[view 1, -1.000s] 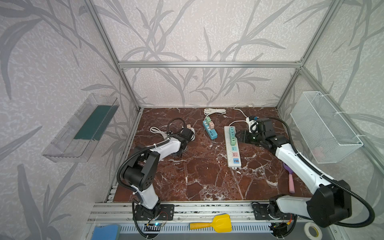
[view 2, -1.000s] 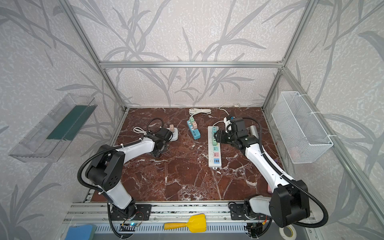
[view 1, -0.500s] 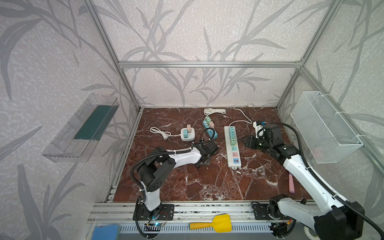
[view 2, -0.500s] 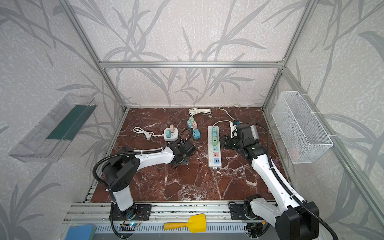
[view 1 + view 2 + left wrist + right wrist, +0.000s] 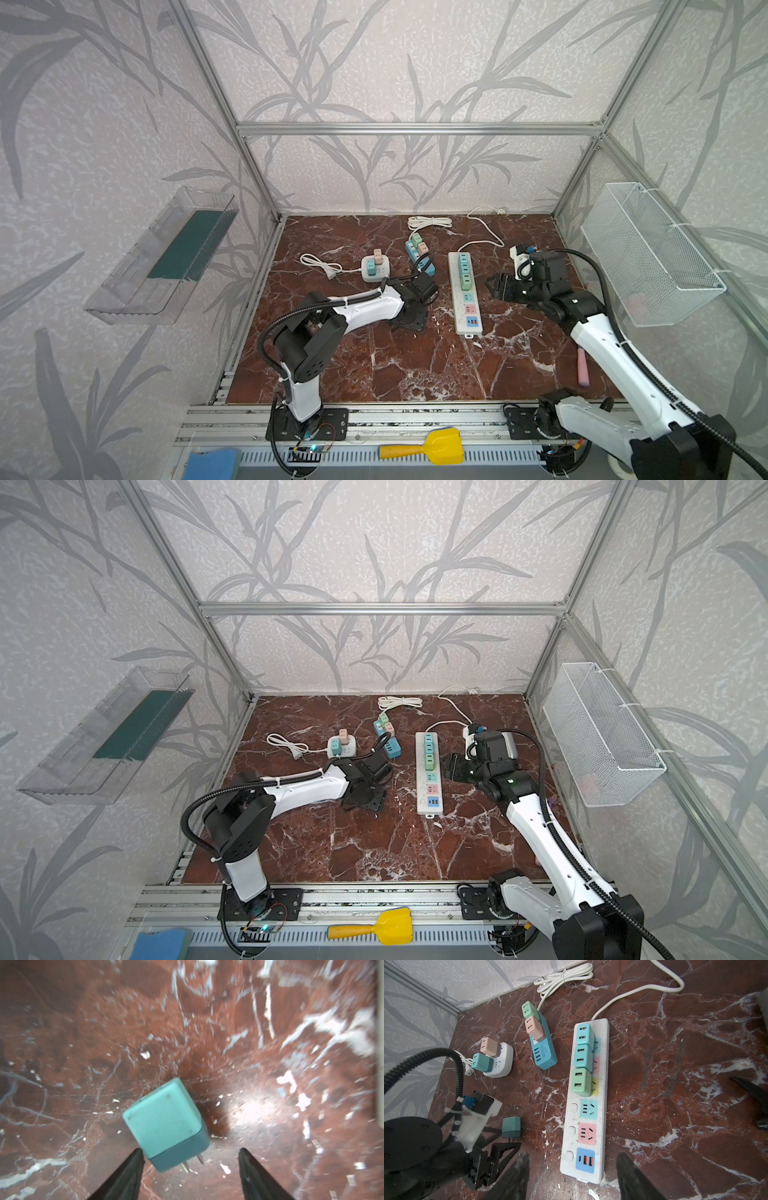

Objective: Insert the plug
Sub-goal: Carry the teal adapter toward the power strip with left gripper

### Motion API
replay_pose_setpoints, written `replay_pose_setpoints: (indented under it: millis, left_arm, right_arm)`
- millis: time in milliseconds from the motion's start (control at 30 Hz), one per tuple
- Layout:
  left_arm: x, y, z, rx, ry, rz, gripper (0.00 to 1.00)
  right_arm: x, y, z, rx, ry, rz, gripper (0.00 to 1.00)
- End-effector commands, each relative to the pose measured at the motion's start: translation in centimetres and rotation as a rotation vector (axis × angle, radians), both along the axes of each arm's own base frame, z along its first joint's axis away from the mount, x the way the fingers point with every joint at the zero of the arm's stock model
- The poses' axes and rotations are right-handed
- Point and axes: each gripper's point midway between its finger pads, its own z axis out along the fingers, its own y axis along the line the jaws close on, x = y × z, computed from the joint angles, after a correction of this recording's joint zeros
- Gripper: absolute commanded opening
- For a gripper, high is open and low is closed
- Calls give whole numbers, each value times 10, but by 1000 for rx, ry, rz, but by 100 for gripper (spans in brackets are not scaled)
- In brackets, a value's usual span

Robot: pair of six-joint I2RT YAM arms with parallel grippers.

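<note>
Left claw (image 5: 190, 1151) has just opened, leaving the teal plug (image 5: 166, 1124) loose on the marble (image 5: 259, 1076) beside the power strip (image 5: 588, 1084). Insertion is still to do. The right claw (image 5: 572, 1155), also open, hovers by the strip.

Three power strips (image 5: 601, 1105) (image 5: 545, 1057) (image 5: 502, 1061) carry seven plug cubes (image 5: 584, 1033) (image 5: 581, 1055) (image 5: 580, 1081) (image 5: 529, 1009) (image 5: 533, 1027) (image 5: 488, 1047) (image 5: 480, 1061) between them, and one more teal cube (image 5: 511, 1127) lies loose.

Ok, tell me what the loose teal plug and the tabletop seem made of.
Teal plug: apparently moulded plastic, satin finish; rounded edges and a two-tone seam. Its prongs look like bare metal. Tabletop: glossy red-brown marble look with white veins and a glare patch; real stone or printed laminate, I cannot tell.
</note>
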Motion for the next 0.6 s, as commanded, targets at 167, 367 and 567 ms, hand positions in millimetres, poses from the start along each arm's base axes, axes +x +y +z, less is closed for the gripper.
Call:
replay_pose_setpoints:
  millis: [167,367,567]
  left_arm:
    - [1,32,-8,176,37,173,67]
    - [4,30,-13,154,40,314,66]
    - [10,33,-13,154,11,333,60]
  right_arm:
    - [1,4,2,7,-17,47,71]
    - [2,5,0,23,-26,60,73]
    - [0,7,0,36,-27,74,73]
